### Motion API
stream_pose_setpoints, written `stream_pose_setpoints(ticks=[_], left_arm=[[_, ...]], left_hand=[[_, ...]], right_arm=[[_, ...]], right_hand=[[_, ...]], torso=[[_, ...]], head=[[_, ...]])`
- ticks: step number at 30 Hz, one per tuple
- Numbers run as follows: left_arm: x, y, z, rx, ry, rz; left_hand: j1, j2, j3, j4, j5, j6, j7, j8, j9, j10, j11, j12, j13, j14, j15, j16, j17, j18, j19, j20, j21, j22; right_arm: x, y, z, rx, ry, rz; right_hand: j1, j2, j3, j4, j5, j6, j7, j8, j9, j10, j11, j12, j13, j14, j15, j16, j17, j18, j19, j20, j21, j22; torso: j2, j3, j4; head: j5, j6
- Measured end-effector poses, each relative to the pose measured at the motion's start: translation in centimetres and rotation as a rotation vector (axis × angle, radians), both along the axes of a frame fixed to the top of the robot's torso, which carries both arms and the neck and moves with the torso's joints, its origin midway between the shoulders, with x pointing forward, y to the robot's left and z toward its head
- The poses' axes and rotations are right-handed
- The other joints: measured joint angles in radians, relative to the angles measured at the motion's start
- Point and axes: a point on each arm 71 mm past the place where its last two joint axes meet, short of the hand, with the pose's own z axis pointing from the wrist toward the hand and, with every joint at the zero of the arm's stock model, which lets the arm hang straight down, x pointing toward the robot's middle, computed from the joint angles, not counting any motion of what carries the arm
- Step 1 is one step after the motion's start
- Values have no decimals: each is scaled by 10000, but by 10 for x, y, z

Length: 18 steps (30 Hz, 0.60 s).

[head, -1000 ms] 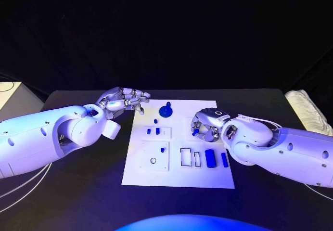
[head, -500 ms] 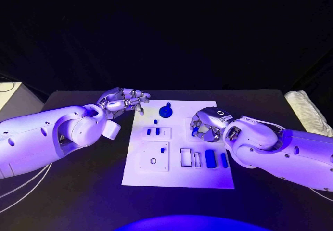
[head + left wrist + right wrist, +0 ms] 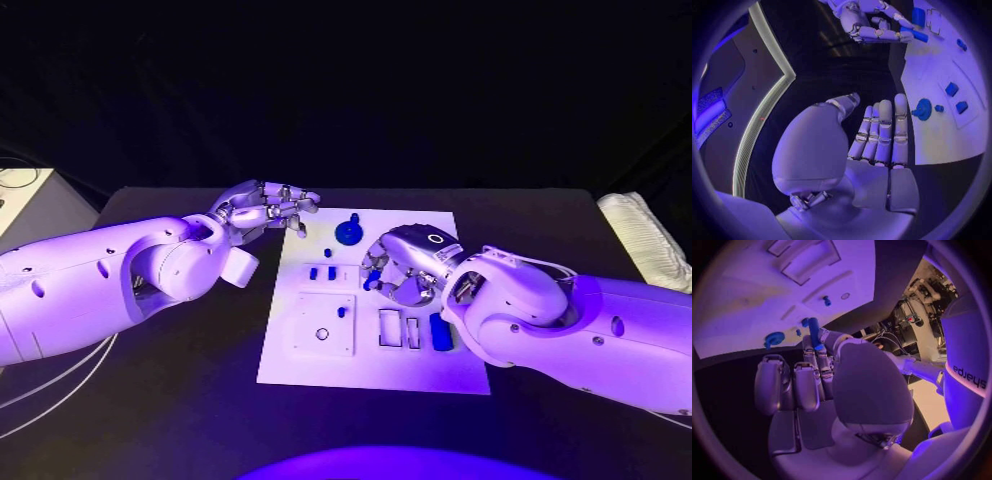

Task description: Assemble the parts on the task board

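The white task board (image 3: 433,375) lies in the middle of the black table. My right hand (image 3: 404,265) hovers over the board's middle and pinches a slim blue bar (image 3: 814,332), which also shows in the left wrist view (image 3: 914,34). My left hand (image 3: 267,210) hangs off the board's far left corner, fingers straight and side by side (image 3: 882,132), holding nothing. On the board lie a round blue knob (image 3: 348,232), two small blue parts (image 3: 323,271), a small peg (image 3: 340,309) on a square plate, and a blue block (image 3: 438,330) beside empty slots (image 3: 387,327).
A white padded object (image 3: 649,240) lies at the table's right edge and a pale box (image 3: 22,195) stands off its left side. Cables (image 3: 58,390) run below my left arm. My right forearm (image 3: 577,320) covers the board's right edge.
My right hand has moved left across the board with the blue bar, toward the two small parts. Its arm now hides one blue block. The left hand has barely moved.
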Motion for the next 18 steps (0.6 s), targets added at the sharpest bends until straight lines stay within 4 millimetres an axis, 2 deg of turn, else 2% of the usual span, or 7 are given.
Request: stream_pose_setpoints(ticks=[9,18], left_arm=[[0,-3,0,-24,1,-58],[0,-5,0,-39,5,-100]], left_hand=[[0,0,0,0,0,0,0,0,0,0,0,0,0,0,0,0,-1,1,0,0,0,0],[0,0,0,0,0,0,0,-1,1,0,0,0,0,0,0,0,-2,1,-1,0,0,1]], right_arm=[[-19,41,-13,484,370,956],[-22,56,-32,492,632,1201]], right_hand=[[-53,-53,134,-135,-33,0,0,43,17,-1,-1,-45,4,0,0,0,-18,0,0,0,-2,-1],[-146,-96,208,-262,-40,0,0,44,32,27,27,-88,4,13,14,0,-12,-1,0,1,-6,-2]], torso=[[22,2,13],[26,2,14]], head=[[121,0],[290,-83]])
